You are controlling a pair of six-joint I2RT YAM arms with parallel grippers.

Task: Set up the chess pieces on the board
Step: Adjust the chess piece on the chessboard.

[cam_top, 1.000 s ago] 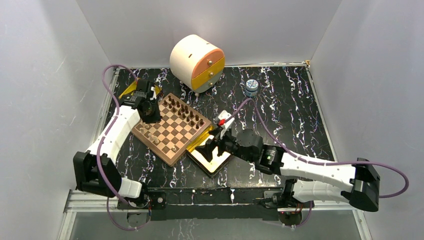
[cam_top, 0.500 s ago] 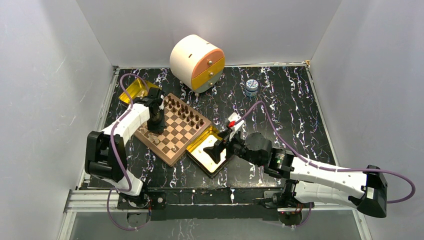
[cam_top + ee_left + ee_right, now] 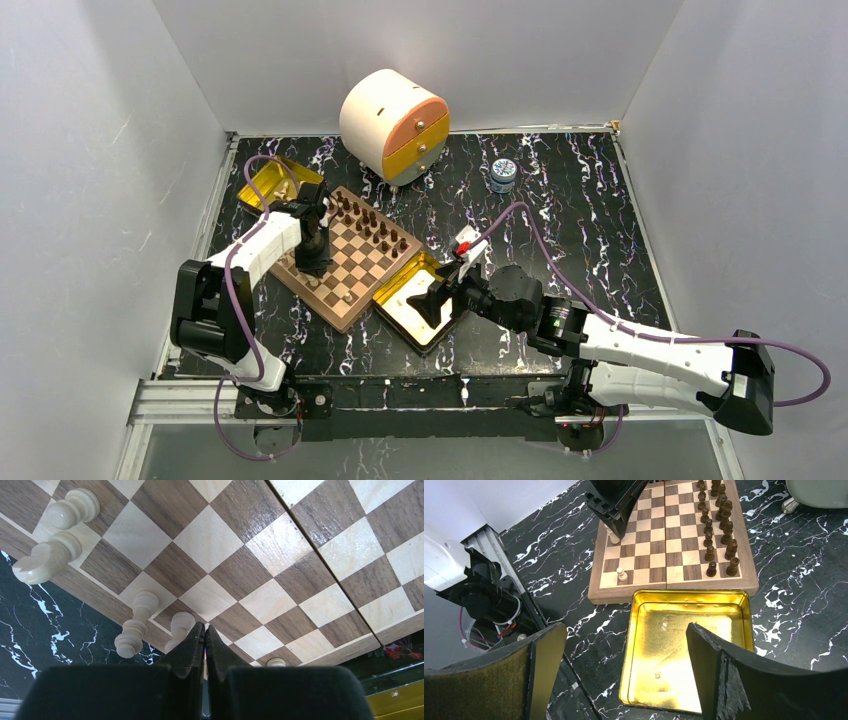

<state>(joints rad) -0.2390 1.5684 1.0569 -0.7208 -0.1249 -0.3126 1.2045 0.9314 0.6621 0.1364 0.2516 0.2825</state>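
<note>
Left end effector [image 3: 205,630] — fingers pressed together with nothing between them, tips low over the near-left rim of the board [image 3: 280,555]
Right end effector [image 3: 428,298] — fingers wide apart, holding nothing, hovering above a gold tin [image 3: 689,650]
Board: checkered wood, set cornerwise on the table [image 3: 590,230], left of centre
Dark pieces [image 3: 375,225]: two rows standing along the board's far-right side
Light pieces [image 3: 47,560]: a few, upright on squares by the near-left rim; one stands just beside the left fingertips, and whether it touches them cannot be told
Gold tin: open, shiny inside, lying against the board's near-right edge
Second gold tin [image 3: 265,180]: off the board's far-left corner, contents unclear
Round cabinet [image 3: 390,120], cream with orange and yellow drawers: at the back of the table
Small jar [image 3: 503,175]: to the cabinet's right, well apart from the board
</note>
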